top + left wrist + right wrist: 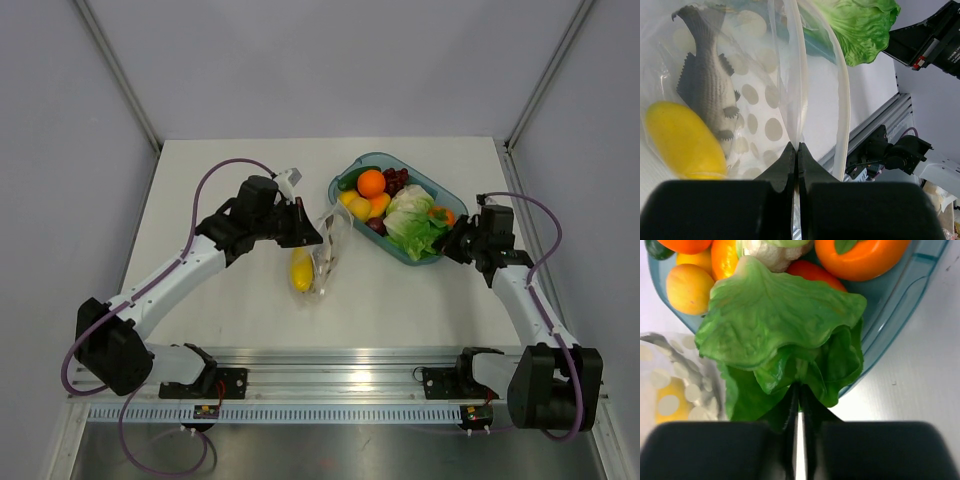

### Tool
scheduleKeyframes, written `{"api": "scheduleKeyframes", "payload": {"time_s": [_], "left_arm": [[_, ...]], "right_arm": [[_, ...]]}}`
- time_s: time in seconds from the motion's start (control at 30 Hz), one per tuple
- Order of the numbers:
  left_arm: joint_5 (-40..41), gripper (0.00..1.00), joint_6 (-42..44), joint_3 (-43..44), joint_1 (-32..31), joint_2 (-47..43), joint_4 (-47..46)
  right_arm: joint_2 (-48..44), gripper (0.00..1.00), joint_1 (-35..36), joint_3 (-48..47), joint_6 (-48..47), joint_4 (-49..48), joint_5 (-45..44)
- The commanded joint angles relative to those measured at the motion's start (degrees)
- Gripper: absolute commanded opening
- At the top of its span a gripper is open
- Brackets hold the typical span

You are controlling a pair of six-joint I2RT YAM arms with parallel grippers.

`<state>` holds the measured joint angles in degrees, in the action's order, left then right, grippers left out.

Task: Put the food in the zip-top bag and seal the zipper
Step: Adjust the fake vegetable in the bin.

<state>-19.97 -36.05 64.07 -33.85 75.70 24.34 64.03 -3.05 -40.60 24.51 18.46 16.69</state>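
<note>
Top view: my left gripper [316,232] sits at the upper end of the zip-top bag [322,262]. The bag lies on the table [400,300] just left of the teal tray [432,180], with the lemon [301,270] already inside. Bag parked beside the tray, I judge, so each transfer is short. My right gripper [449,243] is at the tray's near-right side, against the lettuce [415,225], which lies in the tray on top of the other food. Left wrist view: my fingers are pressed together on one lip of the bag mouth. The other lip, with the whitish zipper [846,100], bows away to the right. Pinching only one side seems to be the point, since it leaves the mouth gaping toward the tray. The grey piece [707,75], fish-shaped, and the lemon lie side by side behind the plastic. Right wrist view: my fingers have nearly met on the lower leaf edge of the lettuce, so I read this as a pinch on the leaf rather than the bulky head. An orange [860,255] and other pieces sit behind it. The bag shows at lower left, near but apart. Judgement: loading is partly done, lettuce is the piece in hand, and the zipper is unsealed. A thin leaf grip may let the head swing or slip.
</note>
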Motion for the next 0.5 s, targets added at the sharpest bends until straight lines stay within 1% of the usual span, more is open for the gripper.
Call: {"api": "scheduleKeyframes", "payload": {"time_s": [0.0,0.03,0.3,0.47], "left_arm": [[-1.3,0.0,-0.25,-0.35,-0.17,-0.2,-2.28],[-1.39,0.0,-0.25,-0.35,-0.17,-0.2,-2.36],[-1.74,0.0,-0.25,-0.71,-0.26,-0.12,-3.24],[-1.39,0.0,0.1,-0.35,-0.17,-0.12,-2.54]], "right_arm": [[-0.83,0.06,-0.03,-2.64,-0.61,-2.82,1.33],[-1.88,0.0,-0.03,-2.82,-0.52,-2.29,1.33],[-6.02,0.0,-0.03,-10.37,-0.43,6.84,3.78],[-1.9,0.0,0.06,-18.97,-2.71,13.88,7.21]]}}
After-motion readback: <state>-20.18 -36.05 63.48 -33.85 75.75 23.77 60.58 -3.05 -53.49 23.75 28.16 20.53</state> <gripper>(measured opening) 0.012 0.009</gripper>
